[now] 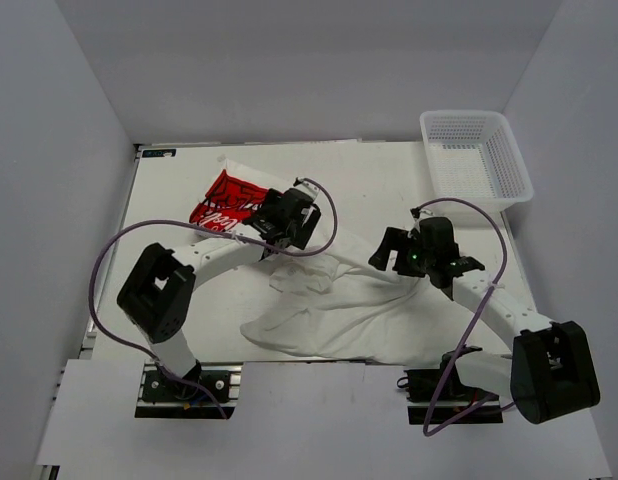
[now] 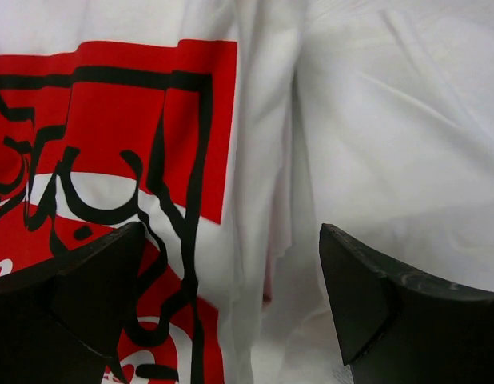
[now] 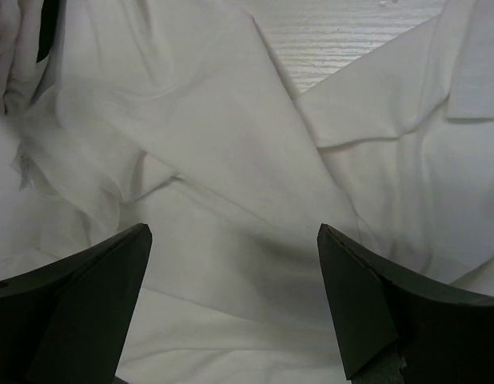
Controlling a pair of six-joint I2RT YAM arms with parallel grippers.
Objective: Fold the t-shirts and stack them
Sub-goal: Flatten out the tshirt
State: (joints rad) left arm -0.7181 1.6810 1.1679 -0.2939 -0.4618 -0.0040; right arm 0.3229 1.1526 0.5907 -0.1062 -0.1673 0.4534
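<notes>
A plain white t-shirt (image 1: pixel 359 315) lies rumpled across the middle and near part of the table. A t-shirt with a red print (image 1: pixel 221 203) lies at the far left, partly under my left arm. My left gripper (image 1: pixel 272 228) hovers open just above the print's right edge, where the two shirts meet (image 2: pixel 255 200); nothing is between its fingers. My right gripper (image 1: pixel 394 250) stands open low over the plain shirt's folds (image 3: pixel 231 240), holding nothing.
A white mesh basket (image 1: pixel 476 158) stands at the far right corner of the table. Bare white tabletop (image 1: pixel 369 190) shows between the shirts and the basket, and a strip of it (image 3: pixel 343 40) shows past the plain shirt in the right wrist view.
</notes>
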